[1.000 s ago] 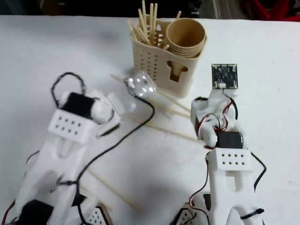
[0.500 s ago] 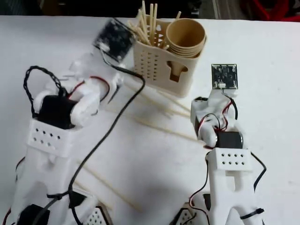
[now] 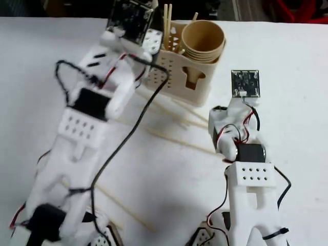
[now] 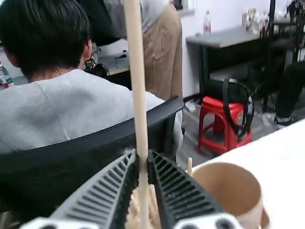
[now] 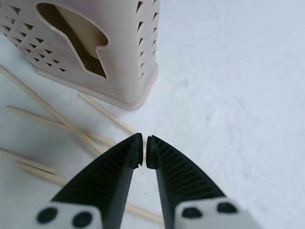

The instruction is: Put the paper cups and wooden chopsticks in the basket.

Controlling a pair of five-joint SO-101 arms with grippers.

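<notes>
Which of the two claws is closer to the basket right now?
Left. The left gripper is over the basket, shut on an upright chopstick; the right gripper is low over the table, apart from the basket's corner.

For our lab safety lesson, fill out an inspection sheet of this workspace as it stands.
Surface: white table.
Job's things: paper cups stacked in the basket, chopsticks standing beside them; loose chopsticks lying on the table.
Clutter: nothing seen.
Hands: left hand over the basket, shut on an upright chopstick; right hand shut, empty, low over the table.
Cables: black cable trailing down the left arm.
Surroundings: red stool and desk behind.
</notes>
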